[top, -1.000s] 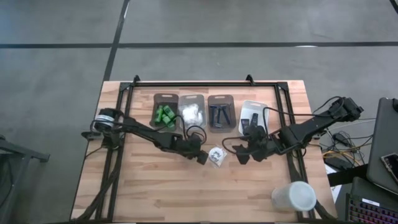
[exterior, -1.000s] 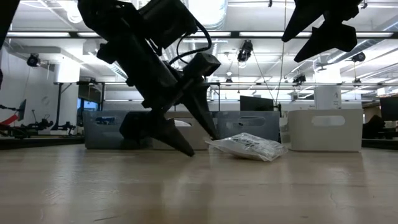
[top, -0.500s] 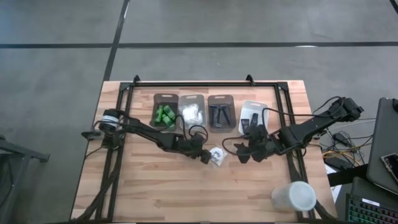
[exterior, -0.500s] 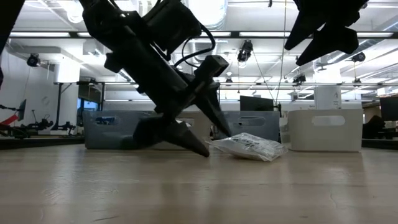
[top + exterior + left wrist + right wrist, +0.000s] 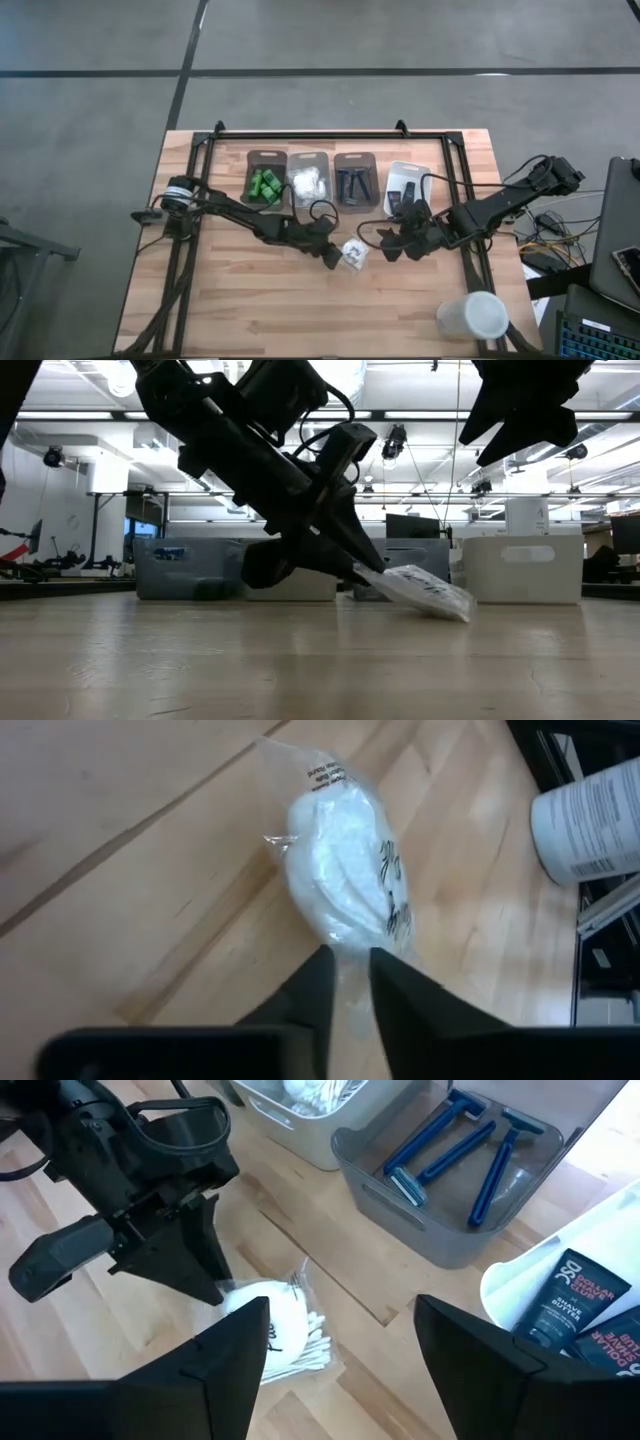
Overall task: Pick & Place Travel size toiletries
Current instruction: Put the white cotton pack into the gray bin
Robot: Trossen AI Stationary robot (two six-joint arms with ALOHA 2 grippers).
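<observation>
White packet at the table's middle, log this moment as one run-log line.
left gripper: jaws pinching white packet edge, one end lifted | right gripper: open, above table near packet | white cup: untouched

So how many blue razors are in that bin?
3 razors, side by side in the grey bin next to the white bin; more could be hidden.
</observation>
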